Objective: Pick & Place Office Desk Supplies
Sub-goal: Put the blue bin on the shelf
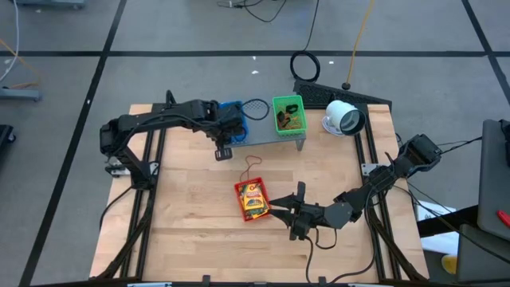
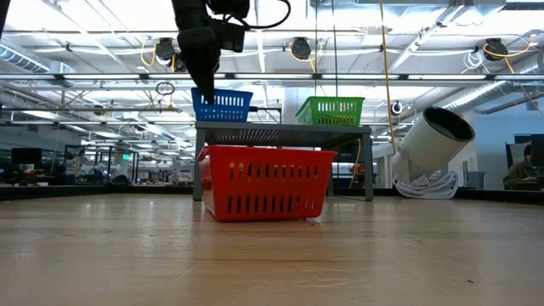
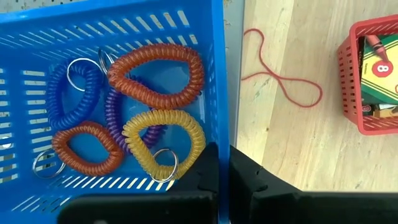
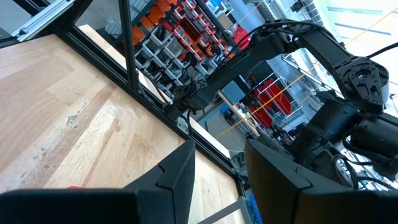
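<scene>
Mostly springy plastic coil loops (image 3: 155, 74) fill the slotted blue basket (image 3: 124, 25).

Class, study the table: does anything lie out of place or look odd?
A red rubber band lies loose on the bare wood between the blue basket and the red basket, in no container. The white round device lies tipped on its side.

red basket (image 2: 265, 182) sits on the wooden worktop (image 2: 272, 259), right in front of a grey perforated shelf (image 2: 283, 133). up on the shelf, a blue basket (image 2: 223, 104) and a green basket (image 2: 330, 110). the left arm (image 2: 197, 44) reaches down at the blue one. white round device (image 2: 429, 141) tilted off to the right.
</scene>
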Robot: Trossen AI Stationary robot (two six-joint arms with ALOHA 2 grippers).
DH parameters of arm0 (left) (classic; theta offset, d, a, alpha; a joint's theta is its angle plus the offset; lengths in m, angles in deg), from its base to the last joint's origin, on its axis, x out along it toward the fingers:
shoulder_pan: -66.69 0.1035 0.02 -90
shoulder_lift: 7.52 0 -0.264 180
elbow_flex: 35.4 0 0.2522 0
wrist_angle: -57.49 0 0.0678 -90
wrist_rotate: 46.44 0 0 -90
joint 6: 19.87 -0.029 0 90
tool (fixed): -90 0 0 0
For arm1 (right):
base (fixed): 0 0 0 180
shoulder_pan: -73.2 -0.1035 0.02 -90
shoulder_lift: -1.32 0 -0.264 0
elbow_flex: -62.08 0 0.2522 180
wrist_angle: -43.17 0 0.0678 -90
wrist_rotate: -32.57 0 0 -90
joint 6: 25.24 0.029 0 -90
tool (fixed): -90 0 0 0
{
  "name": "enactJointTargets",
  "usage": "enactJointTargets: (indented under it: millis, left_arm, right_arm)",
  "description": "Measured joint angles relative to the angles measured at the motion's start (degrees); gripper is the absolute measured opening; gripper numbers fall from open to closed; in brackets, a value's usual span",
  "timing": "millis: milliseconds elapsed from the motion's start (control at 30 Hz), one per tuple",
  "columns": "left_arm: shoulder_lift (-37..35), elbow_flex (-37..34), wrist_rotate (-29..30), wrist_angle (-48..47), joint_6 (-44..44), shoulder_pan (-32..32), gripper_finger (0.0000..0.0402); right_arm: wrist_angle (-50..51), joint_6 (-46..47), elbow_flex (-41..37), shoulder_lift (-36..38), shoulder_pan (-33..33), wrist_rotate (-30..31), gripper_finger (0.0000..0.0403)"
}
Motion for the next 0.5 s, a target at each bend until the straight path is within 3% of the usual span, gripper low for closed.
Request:
enactJointTargets:
  millis: [500]
  left_arm:
    - [4.19, 0.35, 0.01, 0.21, -1.57, -0.88, 0.0007]
  right_arm:
    - [-0.37, -0.26, 0.00, 0.00, 0.02, -0.07, 0.0130]
